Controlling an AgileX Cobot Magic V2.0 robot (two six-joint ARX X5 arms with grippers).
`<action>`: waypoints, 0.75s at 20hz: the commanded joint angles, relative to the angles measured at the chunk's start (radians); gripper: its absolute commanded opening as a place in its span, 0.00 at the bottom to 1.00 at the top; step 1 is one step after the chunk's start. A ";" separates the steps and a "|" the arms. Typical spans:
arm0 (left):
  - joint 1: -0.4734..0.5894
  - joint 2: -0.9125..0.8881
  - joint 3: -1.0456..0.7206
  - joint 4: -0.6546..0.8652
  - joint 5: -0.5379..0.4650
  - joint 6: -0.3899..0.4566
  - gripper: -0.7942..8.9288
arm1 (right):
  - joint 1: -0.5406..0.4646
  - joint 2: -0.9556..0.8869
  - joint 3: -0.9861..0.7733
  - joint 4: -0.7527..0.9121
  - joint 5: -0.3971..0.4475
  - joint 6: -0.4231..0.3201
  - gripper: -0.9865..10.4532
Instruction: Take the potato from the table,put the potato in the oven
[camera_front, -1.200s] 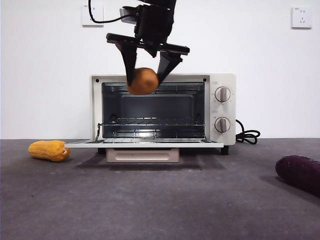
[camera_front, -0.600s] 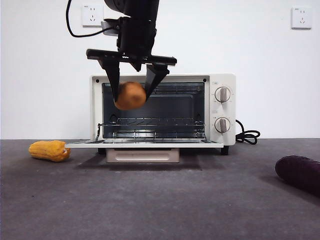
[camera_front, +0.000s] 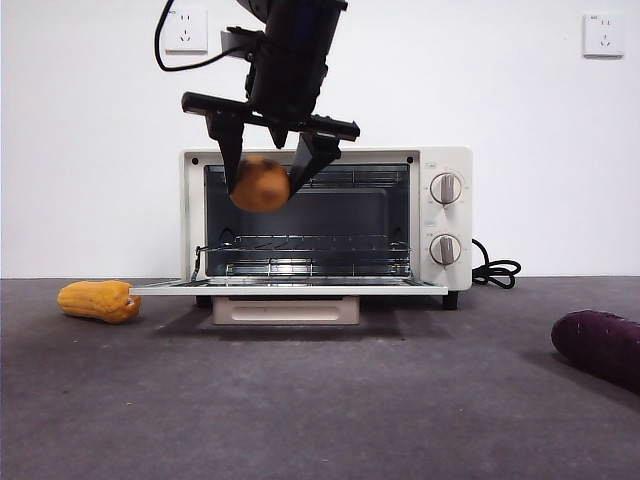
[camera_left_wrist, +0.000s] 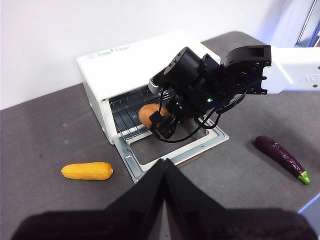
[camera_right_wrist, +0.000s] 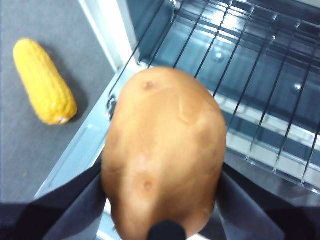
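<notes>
A robot test bench dressed as a kitchen: a bare white wall (camera_front: 520, 130) with two white sockets (camera_front: 186, 30), a plain dark grey matte surface (camera_front: 320, 400), and a cream-white toaster oven (camera_front: 440, 215) among loose vegetables, worked by black-and-white robot arms (camera_left_wrist: 280, 70).

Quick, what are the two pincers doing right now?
Right pincer: closed on the potato, in the air in front of the open oven.
Left pincer: closed, holding nothing, waiting away from the oven.
</notes>
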 joint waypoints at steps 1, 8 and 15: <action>0.001 0.009 -0.006 0.004 -0.003 -0.006 0.08 | -0.009 0.012 -0.038 0.060 -0.003 0.029 0.08; 0.001 0.014 -0.006 0.004 -0.003 0.001 0.08 | -0.051 0.031 -0.117 0.287 0.012 0.076 0.08; 0.001 0.014 -0.006 0.004 -0.003 0.005 0.08 | -0.080 0.042 -0.191 0.426 0.012 0.092 0.08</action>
